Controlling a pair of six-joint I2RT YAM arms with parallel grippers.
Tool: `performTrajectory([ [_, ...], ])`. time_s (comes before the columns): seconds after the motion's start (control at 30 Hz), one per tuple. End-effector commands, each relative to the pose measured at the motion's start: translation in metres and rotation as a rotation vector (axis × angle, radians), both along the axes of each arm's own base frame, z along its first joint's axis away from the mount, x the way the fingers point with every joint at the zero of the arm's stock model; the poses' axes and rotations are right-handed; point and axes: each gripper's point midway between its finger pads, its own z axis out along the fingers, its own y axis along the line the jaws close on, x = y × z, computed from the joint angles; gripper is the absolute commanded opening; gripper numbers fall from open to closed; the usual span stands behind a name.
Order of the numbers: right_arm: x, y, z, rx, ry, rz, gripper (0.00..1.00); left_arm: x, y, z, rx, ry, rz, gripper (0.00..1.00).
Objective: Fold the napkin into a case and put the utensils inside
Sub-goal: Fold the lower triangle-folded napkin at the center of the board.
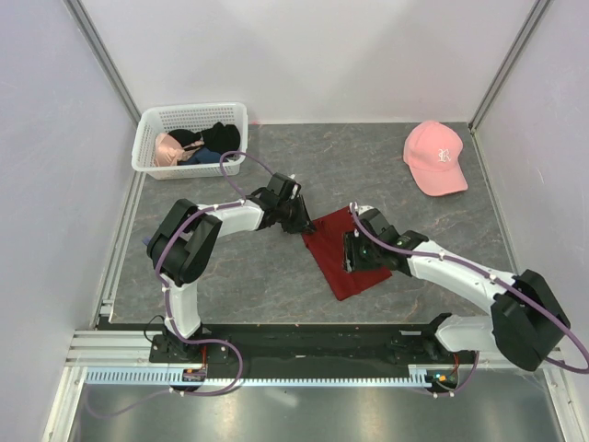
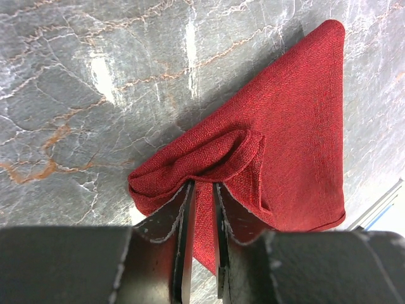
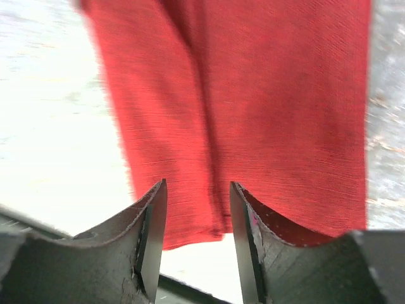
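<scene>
The dark red napkin [image 1: 329,260] lies partly folded on the grey table, mid-centre. My left gripper [image 1: 304,224] is at its far left corner. In the left wrist view the gripper [image 2: 202,185] is shut on a raised pleat of the napkin [image 2: 297,126], with red cloth between the narrow jaws. My right gripper [image 1: 352,253] hovers over the napkin's right part. In the right wrist view the gripper [image 3: 197,187] is open and empty, with the napkin [image 3: 253,95] blurred below it. No utensils are in view.
A white basket [image 1: 147,147] with black and pink garments stands at the far left. A pink baseball cap [image 1: 435,157] lies at the far right. Walls close in the table on three sides, and a metal rail [image 1: 276,354] runs along the near edge.
</scene>
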Motion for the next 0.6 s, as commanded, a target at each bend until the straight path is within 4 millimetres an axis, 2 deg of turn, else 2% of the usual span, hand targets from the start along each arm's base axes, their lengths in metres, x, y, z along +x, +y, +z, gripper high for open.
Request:
performTrajectory([
  [0.0,-0.003,0.03,0.034,0.151,-0.018,0.075,0.52,0.006,-0.002,0.004,-0.034,-0.016,0.024,0.23],
  [0.03,-0.006,0.035,0.035,0.18,-0.007,0.087,0.5,0.006,-0.002,0.004,-0.034,-0.018,0.022,0.23],
  [0.13,-0.015,0.056,0.032,0.296,0.04,0.136,0.37,0.007,-0.003,0.005,-0.037,-0.017,0.023,0.23],
  [0.17,-0.018,0.061,0.032,0.328,0.057,0.139,0.3,0.007,-0.003,0.006,-0.038,-0.019,0.023,0.23],
  [0.23,-0.021,0.068,0.023,0.368,0.081,0.158,0.25,0.007,-0.003,0.005,-0.039,-0.016,0.02,0.23],
  [0.43,-0.039,0.061,-0.02,0.356,0.163,0.135,0.22,0.008,-0.004,0.003,-0.039,-0.012,0.016,0.23],
  [0.47,-0.045,0.057,-0.033,0.344,0.194,0.13,0.21,0.008,-0.004,0.002,-0.037,-0.011,0.017,0.23],
  [0.57,-0.049,0.052,-0.039,0.329,0.207,0.114,0.18,0.008,-0.005,0.0,-0.036,-0.008,0.014,0.23],
])
